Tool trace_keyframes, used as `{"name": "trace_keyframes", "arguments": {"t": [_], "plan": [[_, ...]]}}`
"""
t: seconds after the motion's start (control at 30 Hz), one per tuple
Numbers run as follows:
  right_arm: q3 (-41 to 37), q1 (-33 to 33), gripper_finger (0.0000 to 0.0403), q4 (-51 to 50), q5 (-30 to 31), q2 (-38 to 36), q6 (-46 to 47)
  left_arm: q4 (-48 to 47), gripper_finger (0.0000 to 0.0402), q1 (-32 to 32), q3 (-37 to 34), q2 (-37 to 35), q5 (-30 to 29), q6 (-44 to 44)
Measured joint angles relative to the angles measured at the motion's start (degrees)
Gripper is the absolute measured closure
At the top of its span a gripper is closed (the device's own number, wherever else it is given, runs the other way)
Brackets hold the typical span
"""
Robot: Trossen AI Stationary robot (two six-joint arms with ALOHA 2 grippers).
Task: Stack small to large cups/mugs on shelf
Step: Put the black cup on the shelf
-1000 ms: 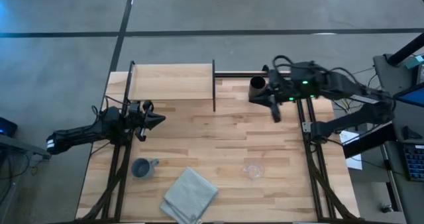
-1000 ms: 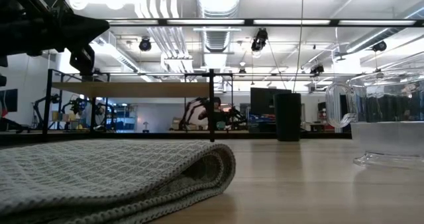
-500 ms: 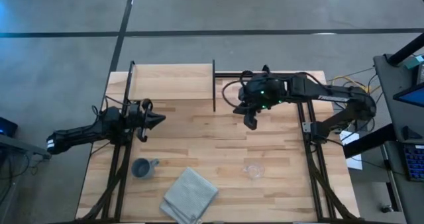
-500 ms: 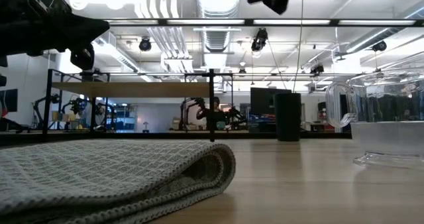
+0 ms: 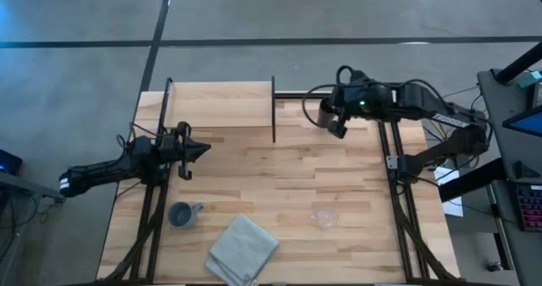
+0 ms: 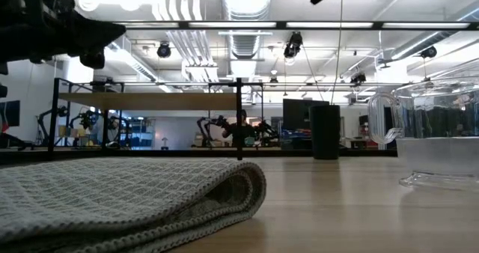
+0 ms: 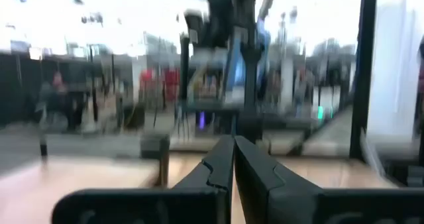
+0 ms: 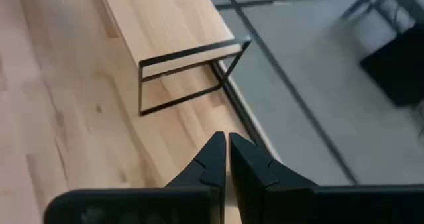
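Note:
The pale wooden shelf (image 5: 220,104) stands at the table's far left, also seen in the right wrist view (image 8: 165,25). The black cup (image 6: 325,132) stands upright on the table just right of the shelf. In the high view my right gripper (image 5: 337,127) hangs shut above it and partly covers it. The blue-grey mug (image 5: 180,214) and the clear glass cup (image 5: 323,217) rest on their bases near the front. My left gripper (image 5: 203,149) waits shut at the left, below the shelf's near edge, holding nothing.
A folded grey cloth (image 5: 243,249) lies at the table's near edge, between the mug and the glass cup. Black frame rails (image 5: 394,163) run along the table's right side. Bare wood (image 5: 279,176) spans the table's middle.
My right gripper swung toward the table's left, stopping short of the shelf's right upright, then came back toward the far right above the black cup, tipping and turning as it went. My left gripper rolled about its own axis in place. Both stayed shut.

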Motion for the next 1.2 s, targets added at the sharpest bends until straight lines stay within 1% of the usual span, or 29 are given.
{"name": "trace_keyframes", "arguments": {"t": [0.07, 0.1, 0.13, 0.2, 0.27, 0.33, 0.4, 0.5, 0.63, 0.73, 0.8, 0.9, 1.0, 1.1, 1.2], "plan": [[0.71, 0.00, 0.0390, 0.00, 1.75, -0.81, -0.57, 5.74, 0.0402, 0.00, 0.24, 0.04, -1.49, -5.37], [1.22, -0.02, 0.0390, -0.20, 2.67, -1.31, -0.39, 5.61, 0.0402, 0.00, 0.86, 0.04, -2.84, -7.94], [1.53, -0.02, 0.0390, -0.25, 3.34, -1.70, -0.05, 4.37, 0.0402, 0.02, 2.00, 0.19, -4.17, -9.32], [2.13, -0.02, 0.0390, -0.36, 3.44, -2.53, 0.03, 0.13, 0.0402, 0.02, 5.26, 1.16, -5.06, -10.17], [2.42, 0.00, 0.0390, -0.36, 3.46, -3.25, -0.33, -6.63, 0.0402, 0.01, 9.71, 2.92, -5.14, -10.27], [2.66, 0.00, 0.0390, -0.40, 3.44, -3.71, -1.26, -13.51, 0.0402, 0.02, 14.30, 6.04, -5.14, -10.41], [2.80, 0.00, 0.0390, -0.51, 3.44, -4.02, -2.98, -16.43, 0.0402, 0.02, 19.45, 10.49, -5.12, -10.40], [2.89, 0.02, 0.0390, -0.82, 3.44, -4.35, -4.79, -17.69, 0.0402, 0.00, 27.50, 17.36, -4.86, -8.92], [2.92, 0.01, 0.0390, -0.82, 3.44, -4.09, -5.22, -17.35, 0.0402, -0.02, 38.16, 24.69, -1.60, -5.81], [2.89, 0.00, 0.0390, -0.82, 3.44, -3.79, -5.59, -16.89, 0.0402, -0.04, 45.00, 28.61, -0.54, -7.40], [2.89, 0.02, 0.0390, -0.80, 3.39, -3.63, -4.74, -16.76, 0.0402, -0.02, 48.69, 30.59, -0.29, -11.39], [2.89, 0.15, 0.0390, -0.82, 3.10, -3.54, -1.32, -15.66, 0.0402, -0.02, 52.27, 32.47, -0.16, -16.38], [2.89, 0.13, 0.0390, -0.82, 2.98, -3.43, 1.96, -14.17, 0.0402, -0.02, 54.28, 33.51, 0.05, -18.02], [2.89, 0.13, 0.0390, -0.79, 2.96, -3.43, 5.40, -14.19, 0.0402, -0.02, 55.01, 33.91, 0.06, -15.75], [2.89, 0.13, 0.0390, -0.77, 2.96, -3.39, 8.83, -14.41, 0.0402, -0.02, 54.40, 33.82, 0.06, -11.31]]}}
